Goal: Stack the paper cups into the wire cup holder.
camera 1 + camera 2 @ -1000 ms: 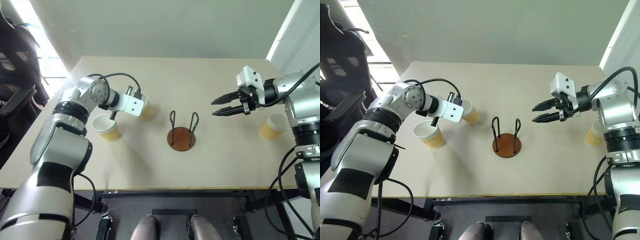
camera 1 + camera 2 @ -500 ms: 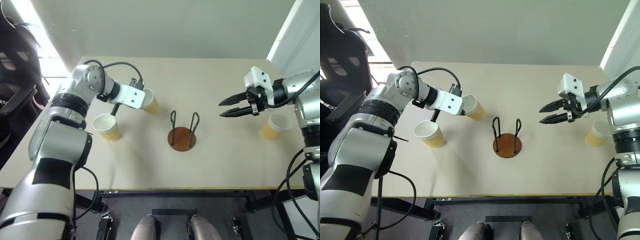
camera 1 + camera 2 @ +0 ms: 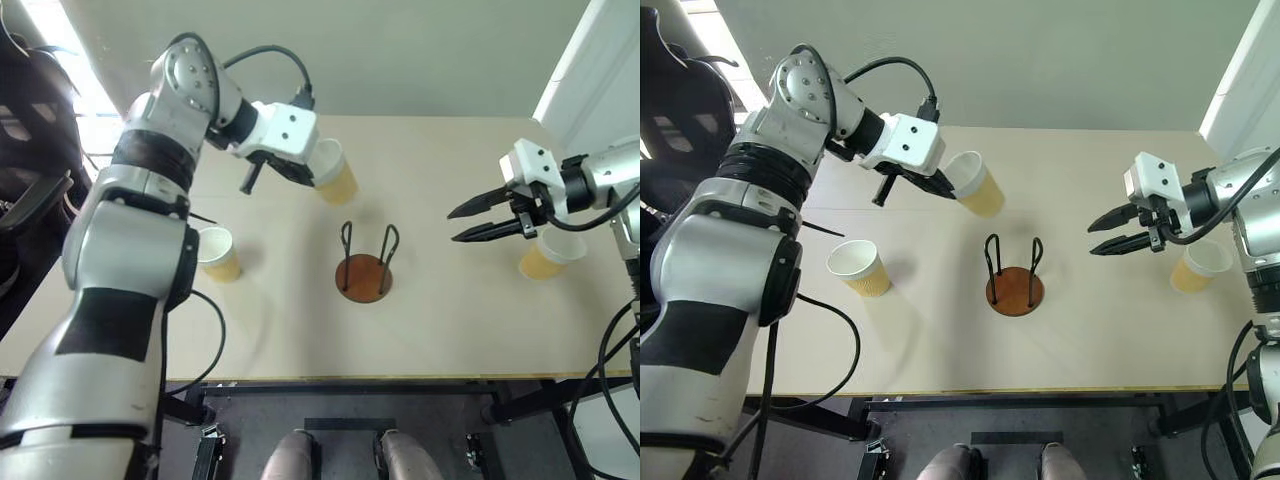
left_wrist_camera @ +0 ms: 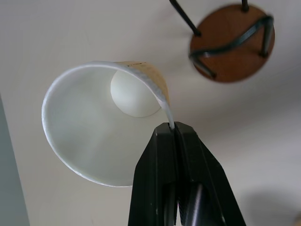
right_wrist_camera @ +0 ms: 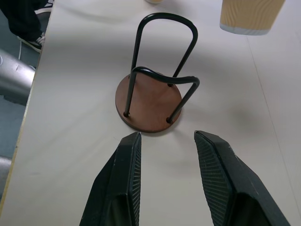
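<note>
In the left eye view, the left gripper (image 3: 308, 178) is pinching the rim of a lifted paper cup (image 3: 334, 172), carrying it tilted in the air above the bench (image 3: 430, 300), up and to the left of the wire cup holder (image 3: 364, 266). The holder is standing near the middle of the bench, empty, its two black loops upright on the brown disc. A second paper cup (image 3: 217, 253) is standing upright on the bench at the left, well apart from the holder. A third paper cup (image 3: 546, 256) is standing at the right side, just beside the right gripper (image 3: 462, 224), whose two fingers are standing apart and holding nothing, pointing toward the holder.

In the right eye view, the same layout is showing, with the lifted cup leaning so its mouth is facing the left gripper.

In the left wrist view, the two black fingers (image 4: 162, 165) are pressing together on the thin white rim of the lifted cup, whose white inside and round bottom are facing the camera; the holder's disc is lying beyond it on the bench.

In the right wrist view, the right gripper's ribbed fingers (image 5: 127, 169) are standing moderately wide with bare bench between them, and the holder is sitting just past their tips.
</note>
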Controlling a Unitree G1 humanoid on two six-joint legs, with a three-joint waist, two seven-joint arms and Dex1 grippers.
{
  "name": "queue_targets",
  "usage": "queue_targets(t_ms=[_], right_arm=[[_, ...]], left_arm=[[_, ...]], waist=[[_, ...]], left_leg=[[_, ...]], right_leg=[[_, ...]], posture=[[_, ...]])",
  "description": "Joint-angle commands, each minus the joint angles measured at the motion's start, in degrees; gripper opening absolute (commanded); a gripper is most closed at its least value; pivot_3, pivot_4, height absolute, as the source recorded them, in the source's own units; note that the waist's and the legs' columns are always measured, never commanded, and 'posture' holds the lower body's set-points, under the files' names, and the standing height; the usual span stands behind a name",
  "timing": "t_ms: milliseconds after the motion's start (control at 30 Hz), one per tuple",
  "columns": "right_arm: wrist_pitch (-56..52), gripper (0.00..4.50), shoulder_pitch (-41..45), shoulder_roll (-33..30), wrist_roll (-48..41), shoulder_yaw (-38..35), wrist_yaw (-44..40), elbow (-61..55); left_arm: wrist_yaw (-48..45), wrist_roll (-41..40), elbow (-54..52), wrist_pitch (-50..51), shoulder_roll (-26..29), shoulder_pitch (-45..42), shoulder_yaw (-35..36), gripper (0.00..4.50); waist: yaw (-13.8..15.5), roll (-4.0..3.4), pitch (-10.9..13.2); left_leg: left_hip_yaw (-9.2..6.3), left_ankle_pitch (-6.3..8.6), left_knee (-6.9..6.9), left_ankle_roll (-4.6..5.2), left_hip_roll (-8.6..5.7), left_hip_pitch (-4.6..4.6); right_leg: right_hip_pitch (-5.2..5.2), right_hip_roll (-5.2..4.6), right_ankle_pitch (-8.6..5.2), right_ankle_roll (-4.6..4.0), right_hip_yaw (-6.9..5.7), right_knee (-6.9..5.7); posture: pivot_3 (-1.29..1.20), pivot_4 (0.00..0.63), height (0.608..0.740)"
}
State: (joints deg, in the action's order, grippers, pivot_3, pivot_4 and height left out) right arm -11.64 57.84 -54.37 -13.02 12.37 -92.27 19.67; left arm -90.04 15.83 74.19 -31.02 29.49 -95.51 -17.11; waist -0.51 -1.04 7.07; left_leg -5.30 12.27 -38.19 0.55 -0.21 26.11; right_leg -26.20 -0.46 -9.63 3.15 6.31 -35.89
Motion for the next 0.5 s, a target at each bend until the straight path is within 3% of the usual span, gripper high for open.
queue_targets(t_ms=[33,267,500], right_arm=[[-0.28,1.76,0.62,-1.95,-1.28,-0.65,-0.23,-1.73],[-1.13,1.76,0.13,-3.36,-1.81,-0.42,-0.23,-2.40],[-2.27,1.76,-0.60,-4.98,-2.79,-0.47,-0.23,-3.71]], left_arm=[[-2.46,-2.94,-0.81,0.49,-1.09,-3.20,-0.68,0.03],[-2.46,-9.23,-1.45,2.93,-3.75,-5.08,-5.14,0.03],[-2.46,-20.18,-7.07,3.42,-0.72,-4.45,-19.88,0.03]], waist=[[0.08,-0.01,0.01],[0.34,-0.02,0.02],[0.48,-0.02,0.01]], left_leg=[[0.06,0.01,0.03,0.01,-0.04,-0.01],[0.05,0.06,-0.03,0.09,0.00,0.02],[0.15,0.08,-0.08,0.12,-0.02,0.01]], right_leg=[[-0.01,0.05,0.03,0.09,-0.09,-0.01],[0.02,-0.05,0.03,0.18,-0.06,0.02],[0.03,0.04,0.04,0.24,-0.13,0.00]], posture=[[0.00,0.150,0.740],[0.00,0.150,0.740],[0.00,0.150,0.740]])
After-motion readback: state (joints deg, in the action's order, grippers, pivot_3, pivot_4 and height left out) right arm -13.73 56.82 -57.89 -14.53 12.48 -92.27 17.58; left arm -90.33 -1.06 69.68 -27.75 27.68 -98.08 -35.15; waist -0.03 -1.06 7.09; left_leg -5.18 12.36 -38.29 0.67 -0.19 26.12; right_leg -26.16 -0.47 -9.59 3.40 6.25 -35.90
